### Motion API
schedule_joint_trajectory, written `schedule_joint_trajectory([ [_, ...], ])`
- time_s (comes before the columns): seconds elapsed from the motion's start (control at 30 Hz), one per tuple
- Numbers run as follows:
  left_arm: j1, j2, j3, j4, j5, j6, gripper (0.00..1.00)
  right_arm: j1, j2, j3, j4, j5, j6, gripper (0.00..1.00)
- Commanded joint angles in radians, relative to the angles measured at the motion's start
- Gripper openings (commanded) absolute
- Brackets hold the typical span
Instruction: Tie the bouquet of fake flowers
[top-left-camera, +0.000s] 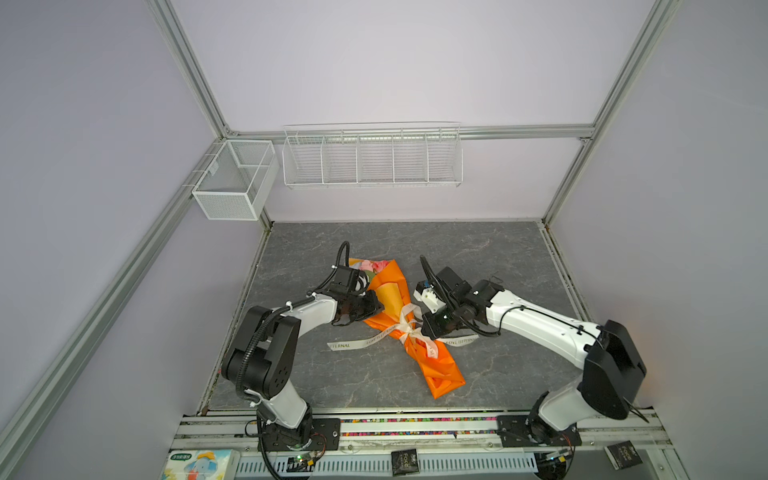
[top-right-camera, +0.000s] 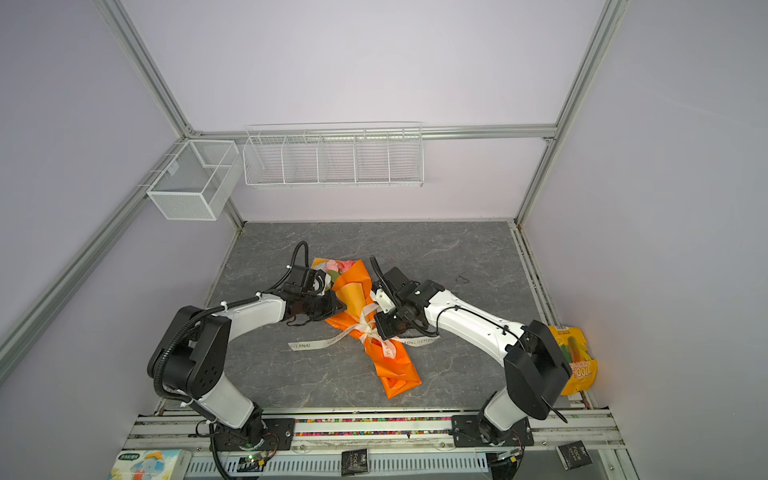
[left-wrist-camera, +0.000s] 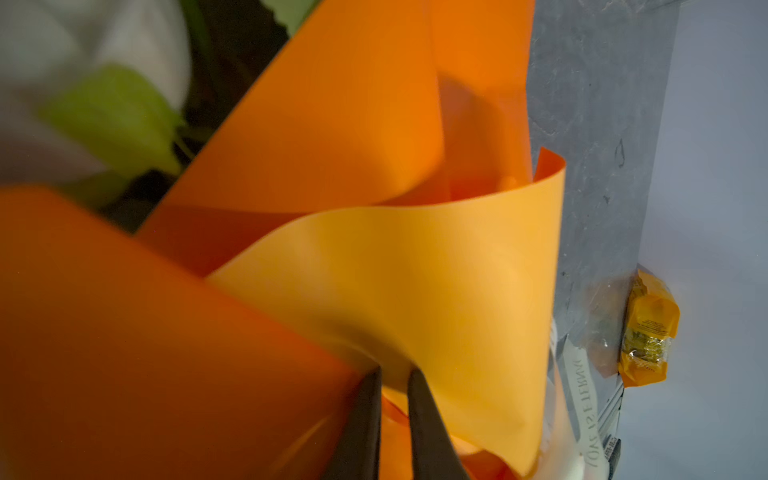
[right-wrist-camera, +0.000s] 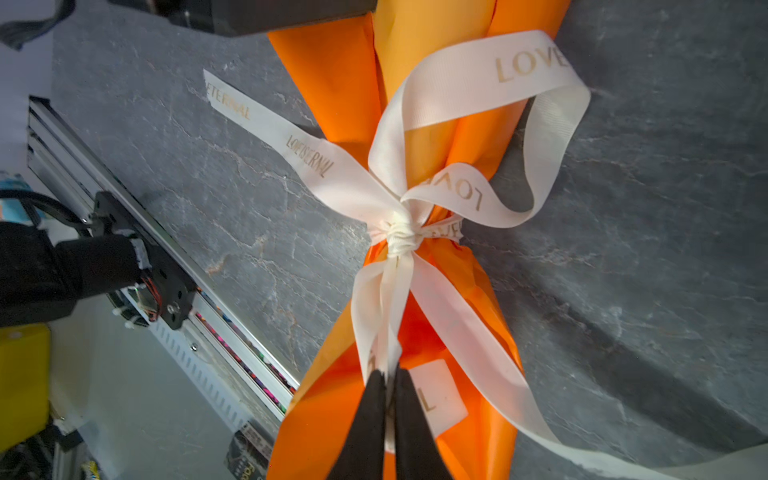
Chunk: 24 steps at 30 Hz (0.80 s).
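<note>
Lilac walls and an aluminium frame box in a grey marbled table (top-left-camera: 498, 257). The bouquet of fake flowers (top-left-camera: 371, 266) lies slantwise near its middle, heads toward the back wall, its stems hidden inside the orange wrapping sheet (top-left-camera: 395, 299). A cream lettered ribbon (right-wrist-camera: 457, 75) is bound round the narrow waist of the sheet, with a knot (right-wrist-camera: 400, 239) and a bow loop already formed.

My right pincer (right-wrist-camera: 388, 372) is narrow, nipping a strand of ribbon that runs straight from the knot. I cannot tell whether that strand is a loop or a loose end. My left pincer (left-wrist-camera: 394, 372) is narrow too, and seems to be pinching a fold of the sheet up near the flower heads.

My main worry is the strand: if it is a loose end, a pull draws the bow out and the tie is lost. If I pull hard, the whole bundle may skid on the smooth table. The left hold is on thin sheet alone, which could slip, crease or slide off the stems. The satin may also slide out of such slim tips.
</note>
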Motion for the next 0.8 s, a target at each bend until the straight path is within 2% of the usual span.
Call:
schedule_joint_trajectory([
  [0.0, 0.004, 0.016, -0.018, 0.024, 0.0, 0.013, 0.15, -0.008, -0.042, -0.02, -0.034, 0.086, 0.01, 0.22],
  [0.03, 0.004, 0.013, -0.02, 0.026, 0.0, 0.013, 0.14, -0.011, -0.038, -0.012, -0.068, 0.129, -0.002, 0.08],
  [0.13, 0.004, 0.012, -0.017, 0.017, 0.0, 0.018, 0.13, -0.027, -0.04, -0.013, -0.089, 0.128, -0.04, 0.07],
  [0.2, 0.005, 0.01, -0.017, 0.022, 0.012, 0.019, 0.13, -0.028, -0.043, 0.005, -0.117, 0.157, -0.044, 0.2],
  [0.27, 0.004, 0.009, -0.017, 0.024, 0.021, 0.017, 0.13, -0.026, -0.079, -0.014, -0.068, 0.032, -0.077, 0.2],
  [0.37, 0.004, 0.002, -0.013, 0.023, 0.026, 0.017, 0.13, -0.009, -0.101, -0.043, 0.011, -0.139, -0.066, 0.32],
  [0.43, 0.005, 0.0, -0.01, 0.024, 0.03, 0.017, 0.13, 0.009, -0.081, -0.046, 0.017, -0.169, -0.055, 0.32],
  [0.6, 0.004, -0.007, -0.005, 0.02, 0.043, 0.021, 0.13, 0.019, -0.02, -0.046, -0.004, -0.081, -0.037, 0.37],
  [0.77, 0.004, -0.006, -0.005, 0.017, 0.047, 0.025, 0.13, 0.026, 0.02, -0.042, -0.001, -0.053, -0.051, 0.37],
])
